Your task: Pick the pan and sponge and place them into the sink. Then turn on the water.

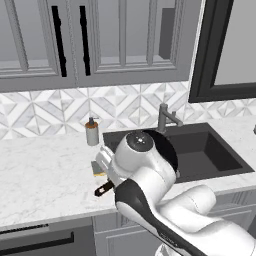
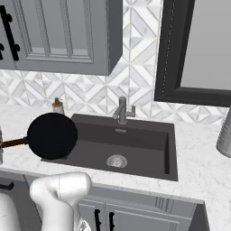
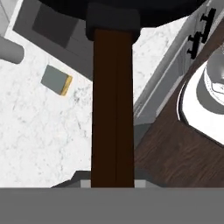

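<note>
The pan (image 2: pixel 52 135) is held off the counter (image 1: pixel 45 175), tilted towards the front, with its black disc over the left edge of the sink (image 2: pixel 135 146). In the right base view its dark brown handle runs left from the disc, away from the sink. In the hand view the handle runs straight up from between the fingertips to the pan (image 3: pixel 127 8) at the top, so the gripper (image 3: pixel 113 181) is clenched on the handle; the fingertips themselves are mostly hidden by it.

The sponge (image 1: pixel 98 169) lies flat on the counter just left of the sink, about midway between the counter's front and back, grey-green face up. The hand view shows the sponge (image 3: pixel 57 80) apart from the handle, to its left.

The sink is a dark grey rectangular basin set into white marbled stone, with a round silver drain (image 2: pixel 117 160) in its floor. The faucet (image 2: pixel 122 110) stands at the middle of the sink's rear rim. A soap dispenser (image 1: pixel 92 131) stands on the counter behind and left of the sink.

Behind the sink the wall carries a grey-and-white geometric tile backsplash (image 2: pixel 90 97). Grey panelled wall cabinets (image 1: pixel 100 40) hang above and left of the sink; a black-framed window (image 2: pixel 198 49) sits above and right of it. Grey base cabinets (image 2: pixel 135 214) lie below the sink front.
</note>
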